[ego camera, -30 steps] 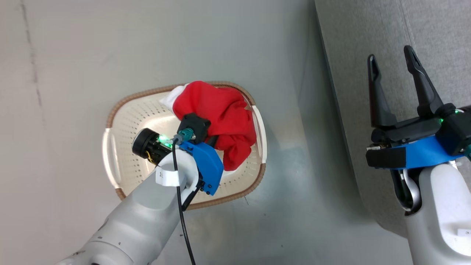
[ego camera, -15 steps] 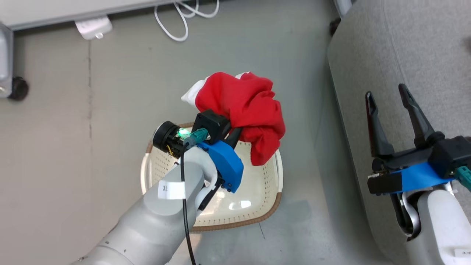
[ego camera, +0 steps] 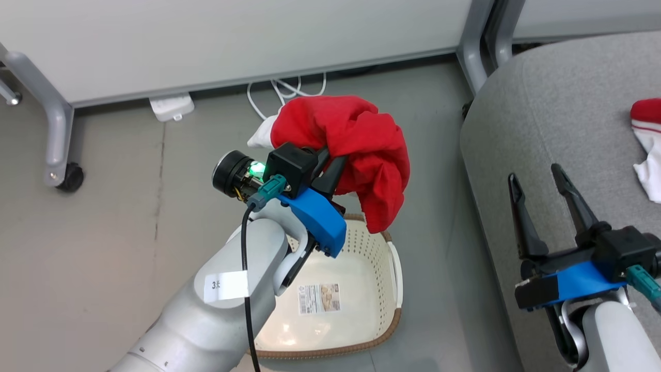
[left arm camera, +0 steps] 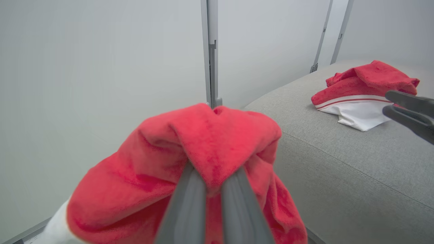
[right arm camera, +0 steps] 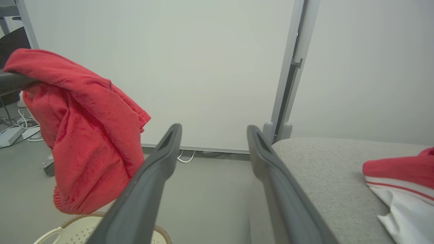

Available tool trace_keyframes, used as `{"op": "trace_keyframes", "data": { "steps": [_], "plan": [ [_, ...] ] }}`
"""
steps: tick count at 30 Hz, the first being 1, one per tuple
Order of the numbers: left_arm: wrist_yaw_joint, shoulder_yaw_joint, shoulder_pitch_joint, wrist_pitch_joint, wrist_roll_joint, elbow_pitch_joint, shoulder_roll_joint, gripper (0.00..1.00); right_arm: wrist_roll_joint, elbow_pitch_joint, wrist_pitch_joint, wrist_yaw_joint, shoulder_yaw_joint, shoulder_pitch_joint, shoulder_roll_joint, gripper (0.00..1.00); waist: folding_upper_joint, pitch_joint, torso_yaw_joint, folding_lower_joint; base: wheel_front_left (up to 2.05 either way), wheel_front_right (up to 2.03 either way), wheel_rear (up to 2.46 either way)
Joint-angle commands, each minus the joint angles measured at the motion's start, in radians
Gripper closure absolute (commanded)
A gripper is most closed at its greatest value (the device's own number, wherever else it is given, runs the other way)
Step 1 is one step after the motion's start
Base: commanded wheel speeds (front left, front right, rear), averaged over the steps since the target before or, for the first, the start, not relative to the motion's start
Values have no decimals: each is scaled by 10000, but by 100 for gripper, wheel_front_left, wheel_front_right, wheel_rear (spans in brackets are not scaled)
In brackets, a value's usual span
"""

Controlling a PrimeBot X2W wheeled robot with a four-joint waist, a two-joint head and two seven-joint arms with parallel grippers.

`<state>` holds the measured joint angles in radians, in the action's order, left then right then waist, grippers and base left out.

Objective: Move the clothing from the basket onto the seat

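My left gripper (ego camera: 330, 165) is shut on a red garment (ego camera: 356, 144), holding it in the air above the far rim of the basket (ego camera: 361, 289). The same garment (left arm camera: 190, 162) bunches over my fingers in the left wrist view and hangs at the left as the red cloth (right arm camera: 84, 135) in the right wrist view. The cream basket has a barcode sticker on its floor and no cloth inside. A second red and white garment (ego camera: 648, 150) lies on the grey seat (ego camera: 557, 113). My right gripper (ego camera: 537, 181) is open over the seat's edge.
A white partition panel (ego camera: 232, 41) on grey wheeled legs (ego camera: 57, 139) stands behind the basket. White cables and a power adapter (ego camera: 173, 106) lie on the grey floor by its base. Another frame post (ego camera: 472, 46) stands near the seat's rounded corner.
My left gripper has lifted the red garment up out of the basket. The head view has tilted upward, bringing the partition, the cables and the second garment on the seat into the picture.
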<state>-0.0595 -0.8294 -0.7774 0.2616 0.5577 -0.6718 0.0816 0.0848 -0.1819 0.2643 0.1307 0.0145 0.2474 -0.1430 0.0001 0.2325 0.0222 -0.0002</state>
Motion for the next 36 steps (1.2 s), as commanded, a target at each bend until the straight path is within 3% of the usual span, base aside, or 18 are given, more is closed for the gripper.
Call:
{"op": "trace_keyframes", "data": {
  "steps": [1, 11, 22, 36],
  "plan": [
    [-16, 81, 107, 47, -149, 138, 11, 100, 17, -47, 2, 1, -5, -257, 19, 0, -1, -356, 25, 2, 0, 0, 0],
    [-91, 189, 190, 49, -478, 491, -61, 100, -18, -119, 2, 1, -5, -822, 190, 0, -1, -1080, 63, 2, 0, 0, 0],
    [-95, 208, 205, 49, -574, 521, -81, 100, 24, 75, 1, 1, 290, -862, 192, 0, -1, -1185, 120, 2, 0, 0, 0],
    [-65, 198, 173, 49, -658, 558, -105, 100, 96, 204, 1, 1, 2410, 66, -118, 0, -1, -1030, 112, 2, 0, 0, 0]
  ]
}}
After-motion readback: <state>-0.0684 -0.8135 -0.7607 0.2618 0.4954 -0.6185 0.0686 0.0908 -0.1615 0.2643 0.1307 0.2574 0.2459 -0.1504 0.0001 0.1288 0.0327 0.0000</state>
